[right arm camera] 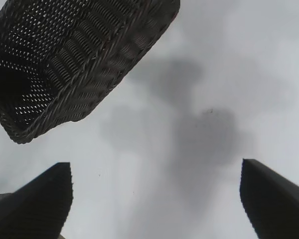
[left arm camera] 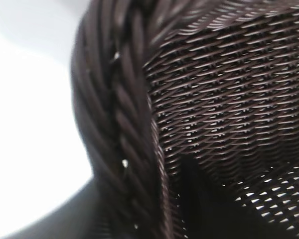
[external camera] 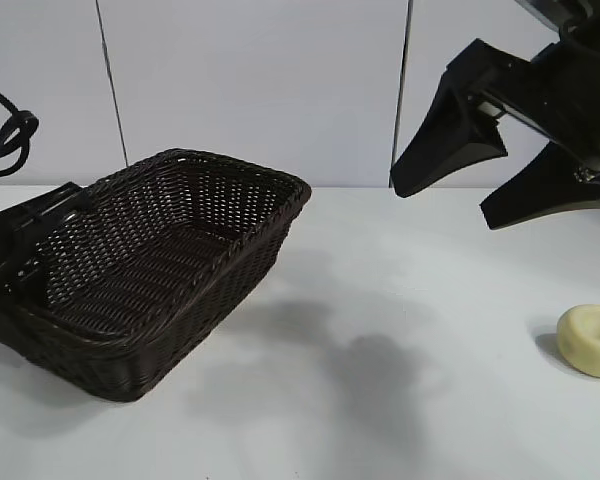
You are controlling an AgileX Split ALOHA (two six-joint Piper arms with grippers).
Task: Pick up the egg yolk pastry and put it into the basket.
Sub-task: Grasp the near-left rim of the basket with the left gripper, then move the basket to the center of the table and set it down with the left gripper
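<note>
From outside, the egg yolk pastry (external camera: 590, 340) is seen lying on the desk (external camera: 400, 400), well apart from the basket (external camera: 150, 270); the right pincer (external camera: 500, 180) is held spread above. By the left wrist, the basket rim (left arm camera: 119, 124) and inside are shown, with blurred fingers; whether the left pincer is spread or pressed together cannot be told

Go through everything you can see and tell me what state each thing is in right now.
Egg yolk pastry: lying on the table, untouched.
Basket: tilted, its far end raised, nothing inside.
Right claw: open, held above the table.
Left claw: at the basket's braided rim, fingers blurred.
</note>
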